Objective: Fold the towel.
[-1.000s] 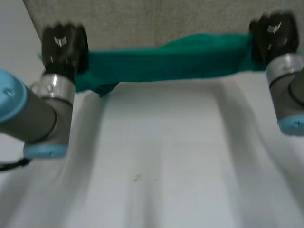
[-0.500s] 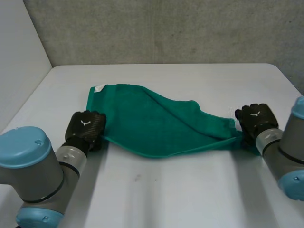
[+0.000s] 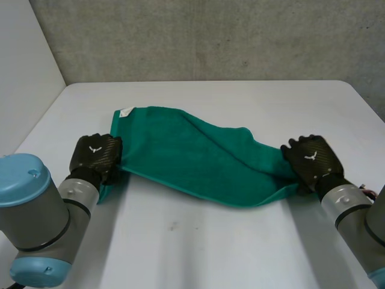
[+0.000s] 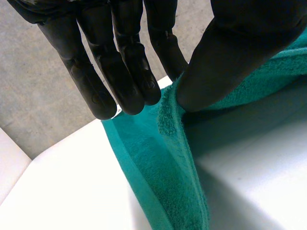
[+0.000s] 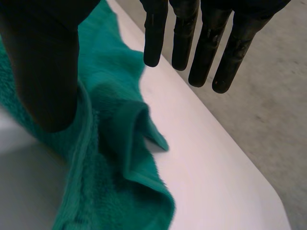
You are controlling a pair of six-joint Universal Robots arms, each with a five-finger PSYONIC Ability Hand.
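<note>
A green towel [image 3: 186,150] lies doubled over on the white table [image 3: 204,241], a long band running from left to right. My left hand [image 3: 95,155] is at its left end, where the thumb [image 4: 230,52] pinches the towel's edge [image 4: 168,153] against the straight fingers [image 4: 120,72]. My right hand [image 3: 310,159] rests at the towel's right end. Its fingers [image 5: 201,43] are straight and spread well away from the thumb [image 5: 43,62]. The towel's crumpled end [image 5: 115,143] lies loose beside that thumb.
A small white label [image 3: 126,112] sits at the towel's far left corner. A grey wall [image 3: 210,36] stands behind the table's far edge. The table's right edge [image 3: 368,103] runs close to my right arm.
The towel, held up stretched between both hands a second ago, now lies on the table. My right hand has opened and let go of its end. The left hand keeps its hold.
</note>
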